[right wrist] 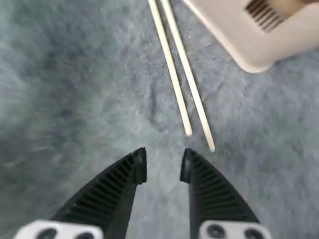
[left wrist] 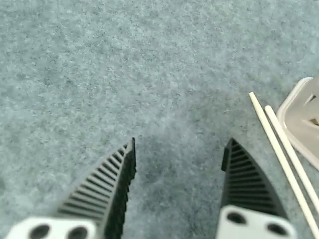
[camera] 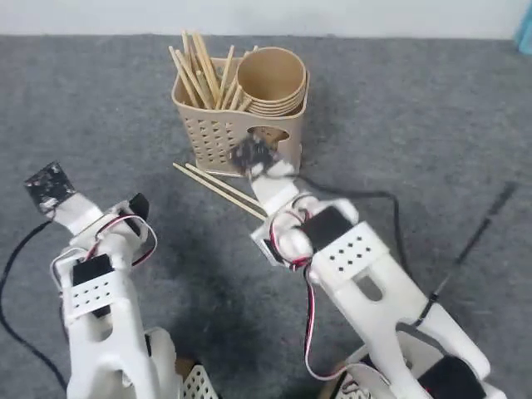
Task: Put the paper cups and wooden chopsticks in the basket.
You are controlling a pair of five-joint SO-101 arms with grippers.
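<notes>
A beige perforated basket [camera: 212,133] stands at the back of the grey carpet. It holds a stack of paper cups [camera: 272,79] and a bunch of wooden chopsticks [camera: 199,71]. Two loose chopsticks [camera: 218,188] lie side by side on the carpet in front of it. My right gripper [right wrist: 163,152] hovers just short of their near ends [right wrist: 187,132], open by a narrow gap and holding nothing. The basket's corner [right wrist: 239,35] lies beyond. My left gripper [left wrist: 182,144] is wide open over bare carpet, with the two chopsticks [left wrist: 279,144] and the basket's edge [left wrist: 304,124] off to one side.
A black cable [camera: 482,233] runs across the carpet right of the right arm [camera: 349,258]. Another black cable [camera: 12,274] loops beside the left arm [camera: 96,283]. A pale wall borders the carpet at the back.
</notes>
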